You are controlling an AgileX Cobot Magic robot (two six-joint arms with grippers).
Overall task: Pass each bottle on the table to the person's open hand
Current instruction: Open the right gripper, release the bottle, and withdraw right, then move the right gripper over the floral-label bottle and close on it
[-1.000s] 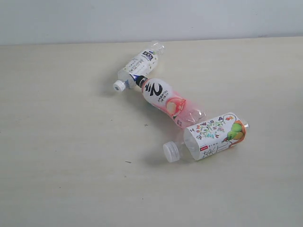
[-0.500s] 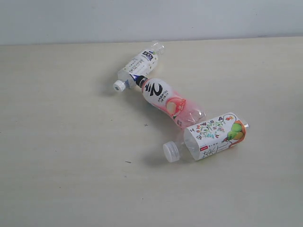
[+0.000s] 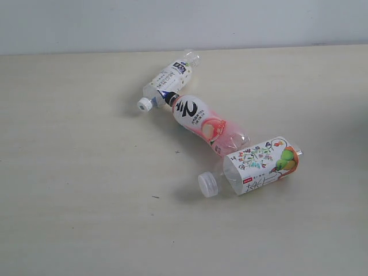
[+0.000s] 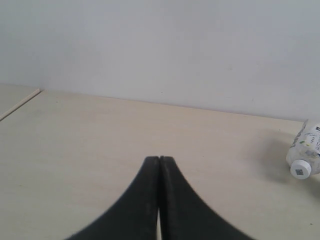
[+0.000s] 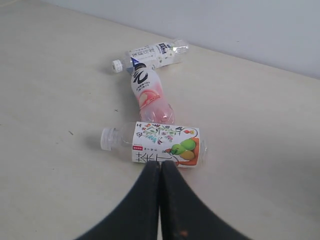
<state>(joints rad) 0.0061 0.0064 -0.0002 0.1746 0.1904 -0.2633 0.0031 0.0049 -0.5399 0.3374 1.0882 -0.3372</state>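
Note:
Three bottles lie on their sides in a chain on the table [image 3: 75,190]. The slim white-and-navy bottle [image 3: 167,80] is farthest back. The pink-peach bottle with the black cap [image 3: 204,125] lies in the middle. The fruit-drawing bottle with the white cap [image 3: 256,166] is nearest. Neither gripper shows in the exterior view. My right gripper [image 5: 160,163] is shut and empty, its tips high above the table. My left gripper [image 4: 159,159] is shut and empty over bare table, with the slim bottle's cap [image 4: 300,168] off to one side. The person's hand is out of view.
A pale wall [image 3: 184,23] runs along the table's far edge. A few tiny dark specks [image 3: 155,197] mark the wood. A table edge or seam [image 4: 20,103] shows in the left wrist view.

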